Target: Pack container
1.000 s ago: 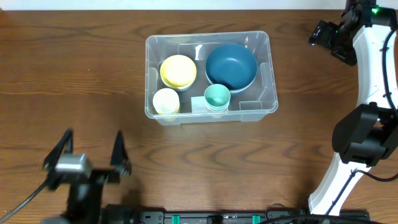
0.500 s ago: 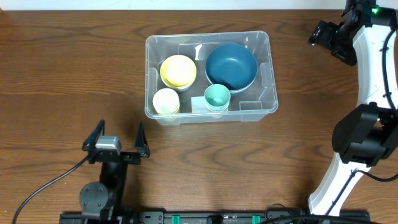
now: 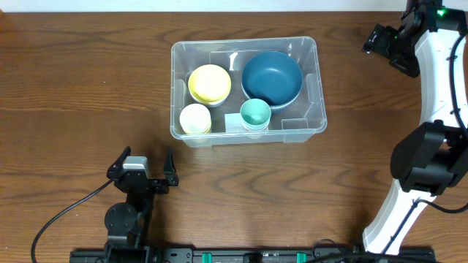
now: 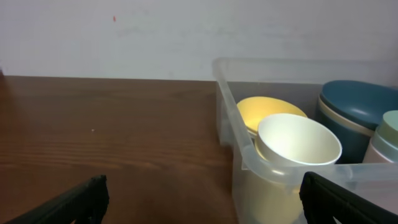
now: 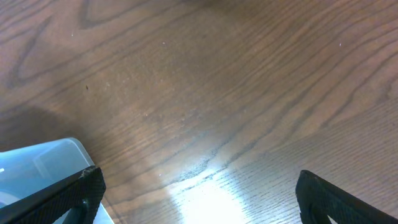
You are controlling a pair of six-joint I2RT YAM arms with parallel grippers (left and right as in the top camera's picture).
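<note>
The container [image 3: 319, 88], a large clear bin, stands at the table's middle. In it are a yellow bowl [image 3: 210, 83], a dark blue bowl [image 3: 272, 77], a cream cup [image 3: 195, 118] and a teal cup [image 3: 255, 113]. My left gripper [image 3: 144, 156] is open and empty in front of the bin's near left corner, apart from it. Its wrist view shows the bin's rim [image 4: 249, 155] with the cream cup [image 4: 298, 140] just behind the wall. My right gripper [image 3: 380, 42] hangs open and empty at the far right, away from the bin. One bin corner [image 5: 43, 162] shows at its lower left.
Bare brown wood [image 3: 88, 88] spreads left of the bin and in front of it. The right arm's white links and base [image 3: 428, 161] stand along the right edge. A black cable [image 3: 58, 219] trails from the left arm at the front edge.
My left arm has swung right along the front edge and settled, facing the bin's near left corner, jaws still open. The right arm and the bin's contents have not moved.
</note>
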